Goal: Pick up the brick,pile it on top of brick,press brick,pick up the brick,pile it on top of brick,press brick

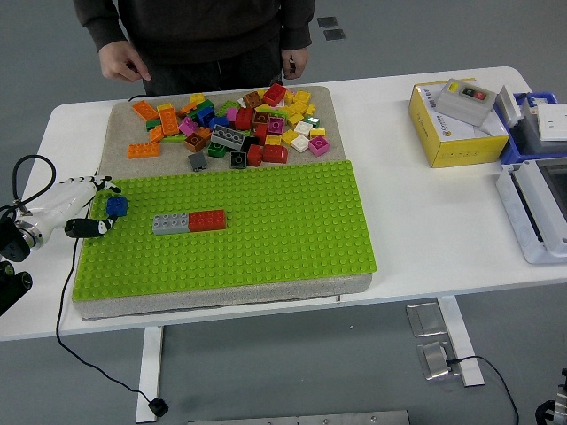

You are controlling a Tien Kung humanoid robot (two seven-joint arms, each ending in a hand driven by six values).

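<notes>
The left hand (78,208) lay at the green board's (266,230) left edge, fingers loose and holding nothing, just beside the blue brick (116,206).

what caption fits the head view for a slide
Left hand beside a blue brick on the green baseplate, gray and red bricks adjoining.

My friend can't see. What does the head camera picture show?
The robot's left hand hovers by a blue brick on the green baseplate, near joined grey and red bricks. A loose brick pile lies behind.
</notes>
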